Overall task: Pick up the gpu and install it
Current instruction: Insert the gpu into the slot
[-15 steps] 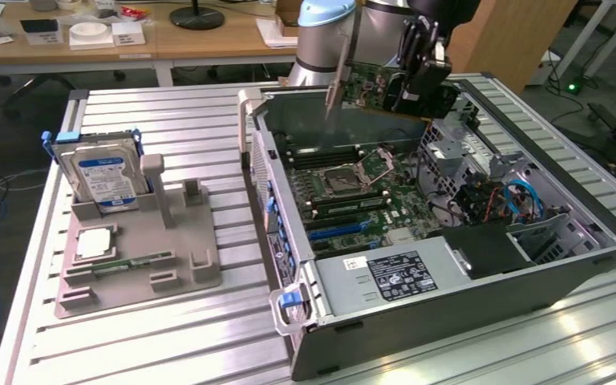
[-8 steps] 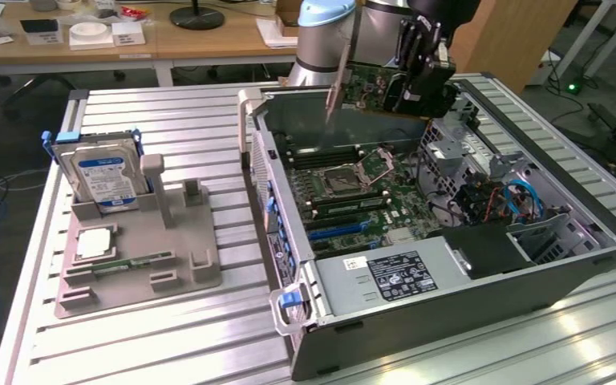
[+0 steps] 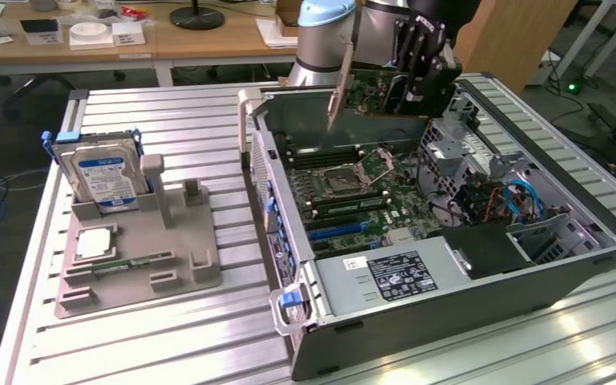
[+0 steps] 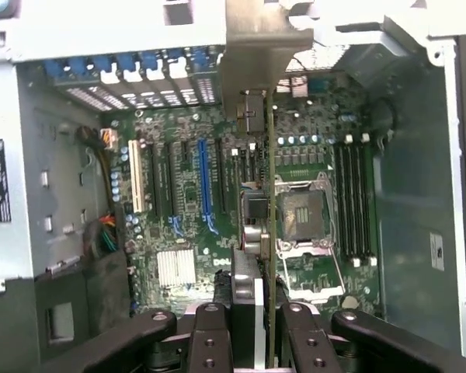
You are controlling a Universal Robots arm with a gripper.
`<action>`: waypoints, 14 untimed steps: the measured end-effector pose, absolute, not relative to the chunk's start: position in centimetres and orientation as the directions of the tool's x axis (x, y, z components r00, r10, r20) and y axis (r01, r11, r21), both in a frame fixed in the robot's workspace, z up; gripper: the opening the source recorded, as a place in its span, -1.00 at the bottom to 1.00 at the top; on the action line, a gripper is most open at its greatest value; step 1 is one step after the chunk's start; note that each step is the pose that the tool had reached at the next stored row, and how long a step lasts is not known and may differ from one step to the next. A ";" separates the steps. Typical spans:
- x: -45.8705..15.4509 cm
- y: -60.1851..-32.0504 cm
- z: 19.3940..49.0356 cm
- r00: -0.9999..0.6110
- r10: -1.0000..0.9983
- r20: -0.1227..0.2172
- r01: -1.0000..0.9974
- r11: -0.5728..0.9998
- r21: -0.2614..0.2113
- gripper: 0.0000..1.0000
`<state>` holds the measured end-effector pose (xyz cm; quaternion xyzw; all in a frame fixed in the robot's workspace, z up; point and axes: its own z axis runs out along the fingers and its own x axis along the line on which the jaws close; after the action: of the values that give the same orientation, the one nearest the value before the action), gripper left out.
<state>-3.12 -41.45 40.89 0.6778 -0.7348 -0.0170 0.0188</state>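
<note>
Your gripper (image 3: pixel 420 64) is clamped on the gpu (image 3: pixel 378 90) and holds the card on edge in the air above the open computer case (image 3: pixel 565 269). The pick-up looks done. In the wrist view the card hangs over the motherboard (image 4: pixel 179 225), with its metal bracket (image 4: pixel 252 47) toward the case's rear openings. Its lower edge is well apart from the expansion slots (image 4: pixel 204 183), so the seating is not yet done.

The case (image 3: pixel 426 329) lies open on top, so the way down to the board (image 3: pixel 362 192) is free. The gpu (image 3: pixel 378 92) hangs above it with air beneath. The power supply (image 3: pixel 394 277), cables (image 3: pixel 500 200) and case walls hem in the sides. A strip of bare table (image 3: pixel 238 329) runs between case and holder (image 3: pixel 126 265).
</note>
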 end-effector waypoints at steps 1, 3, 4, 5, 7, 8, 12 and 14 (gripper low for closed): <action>-3.1 -41.4 40.9 -0.066 -0.998 0.005 -0.997 0.067 0.050 -0.44; -3.1 -41.5 40.9 -0.042 -0.999 0.004 -0.998 0.042 0.049 -0.44; -3.1 -41.5 40.9 -0.032 -0.999 0.005 -0.998 0.032 0.046 -0.44; -3.1 -41.5 40.8 -0.027 -1.000 0.004 -0.999 0.027 0.040 -0.44; -3.1 -41.5 40.8 -0.021 -1.000 0.004 -0.999 0.021 0.027 -0.44; -3.1 -41.5 40.7 -0.019 -1.000 0.004 -1.000 0.019 0.021 -0.44; -3.1 -41.5 40.4 -0.016 -1.000 0.004 -1.000 0.016 0.017 -0.44; -3.2 -41.5 40.3 -0.016 -1.000 0.003 -1.000 0.017 0.017 -0.44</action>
<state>-3.20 -41.48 40.29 0.7012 -0.7129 -0.0050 0.0073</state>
